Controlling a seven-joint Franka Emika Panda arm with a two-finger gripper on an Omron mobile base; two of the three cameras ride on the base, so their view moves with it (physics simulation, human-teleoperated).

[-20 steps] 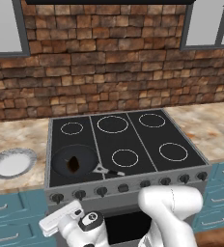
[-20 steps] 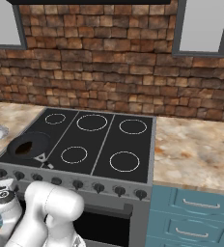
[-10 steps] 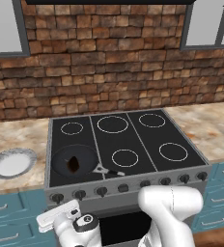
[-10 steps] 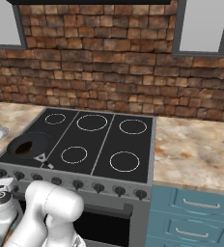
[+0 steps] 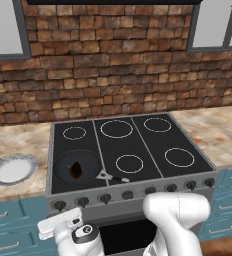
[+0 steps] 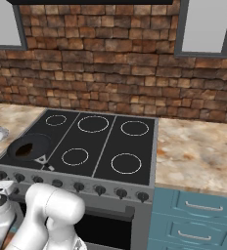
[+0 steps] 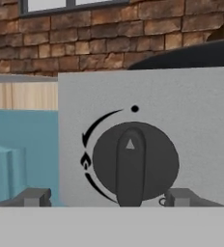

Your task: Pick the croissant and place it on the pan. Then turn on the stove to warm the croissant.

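- The gripper (image 7: 106, 198) faces the steel front of the stove (image 7: 196, 106), its two fingertips (image 7: 35, 197) spread apart, one to each side of a dark round knob (image 7: 135, 163); neither tip touches the knob.
- The knob's raised bar stands upright, with a small triangle near its top pointing at a black dot on the panel above it. A curved arrow and a small flame mark sit on the panel to the knob's left.
- In the left base view the hand (image 5: 70, 231) hangs low before the left end of the knob row (image 5: 105, 198), under the near left burner.
- The croissant (image 5: 77, 170) lies inside the pan (image 5: 63, 171), about at its middle.
- The pan rests on the near left burner of the stove (image 5: 148, 145), its short handle (image 5: 110, 177) pointing right and toward the near edge.
- A white plate (image 5: 12, 170) with a grey rim sits on the surface (image 5: 18, 140) left of the stove, apart from the pan.
- Blue drawers (image 6: 196, 215) stand under the surface to the right of the stove, and a brick wall (image 5: 113, 65) runs behind it.
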